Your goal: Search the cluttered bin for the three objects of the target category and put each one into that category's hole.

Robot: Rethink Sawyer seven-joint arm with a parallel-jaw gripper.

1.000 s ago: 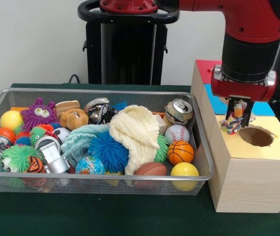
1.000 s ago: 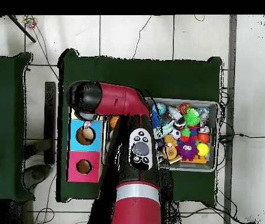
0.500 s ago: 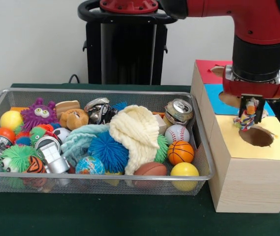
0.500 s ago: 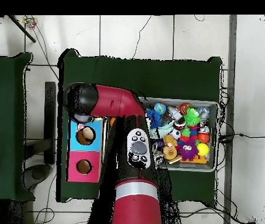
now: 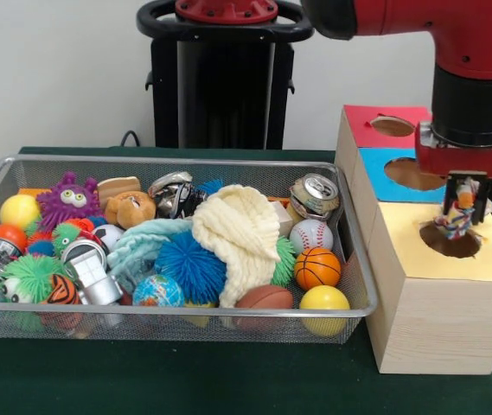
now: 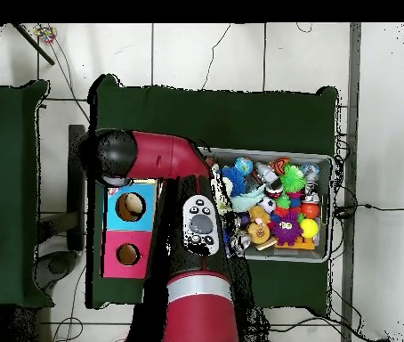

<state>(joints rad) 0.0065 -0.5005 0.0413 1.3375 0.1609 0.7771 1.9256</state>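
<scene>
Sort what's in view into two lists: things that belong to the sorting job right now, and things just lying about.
In the job:
- gripper, shut on the rope toy
- yellow hole, right under the toy
- wooden box with its blue hole and red hole
- wire bin being searched

Lying about in the bin:
- cream knit scarf
- crushed can
- mini basketball
- purple monster toy

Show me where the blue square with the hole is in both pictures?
Front view: the blue square is on the wooden box at the right, between the red square behind it and the yellow square in front.
Overhead view: the blue square sits left of the bin, just above the red square.
Shared landmark: the red square, its neighbour in both.
</scene>
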